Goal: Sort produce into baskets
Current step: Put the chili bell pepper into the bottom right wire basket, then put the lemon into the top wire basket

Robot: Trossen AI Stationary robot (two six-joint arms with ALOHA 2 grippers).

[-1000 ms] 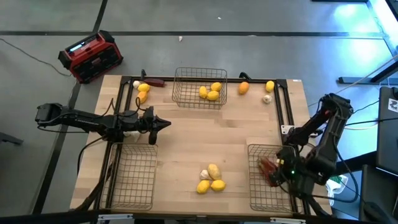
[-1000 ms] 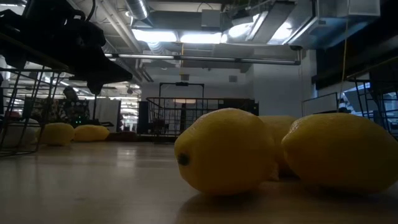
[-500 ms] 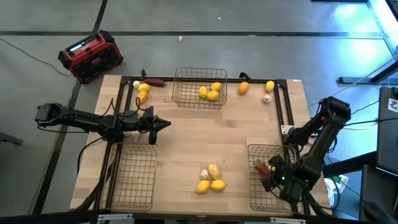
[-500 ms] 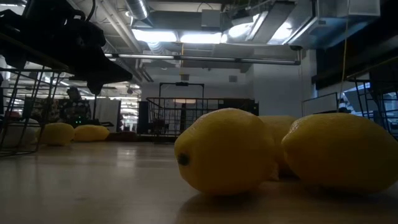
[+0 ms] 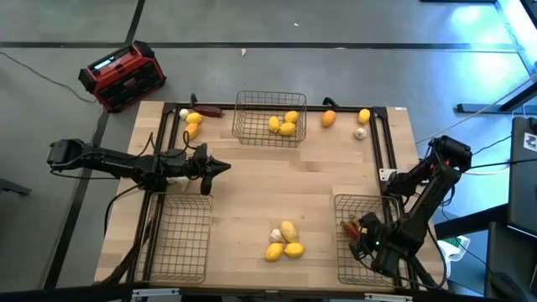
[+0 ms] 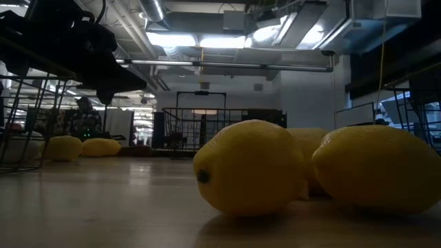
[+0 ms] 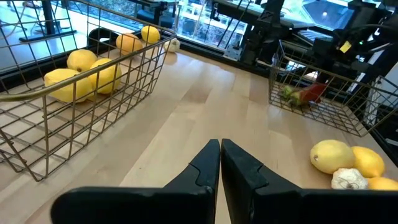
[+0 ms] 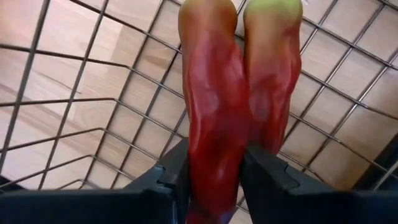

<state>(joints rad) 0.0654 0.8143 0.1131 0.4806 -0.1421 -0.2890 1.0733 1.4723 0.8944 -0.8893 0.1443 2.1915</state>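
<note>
Hanging low in the wire basket point(image 5: 357, 243) at the table's near right corner, the right gripper point(image 8: 214, 180) clasps a red chili point(image 8: 214, 106), its fingers pinching the lower body of the pepper; a second red piece point(image 8: 270, 87) lies touching it, though whether that one is also pinched I cannot tell from so close. The left gripper point(image 7: 219, 163) hovers clenched and empty over the left-middle of the table point(image 5: 277, 176).

Such a chili looks light, smooth-skinned and somewhat soft, so a modest squeeze across its thick middle should hold it; pressing harder would likely bruise or split it, and the waxy skin may slip if taken near the tapered tip.

Left to sort: a cluster of lemons point(image 5: 285, 239) with a garlic bulb point(image 5: 274, 236) at the near centre, and more fruit along the far edge. Lemons are firm and rounded, best taken across the widest part; garlic is light, with papery skin.
</note>
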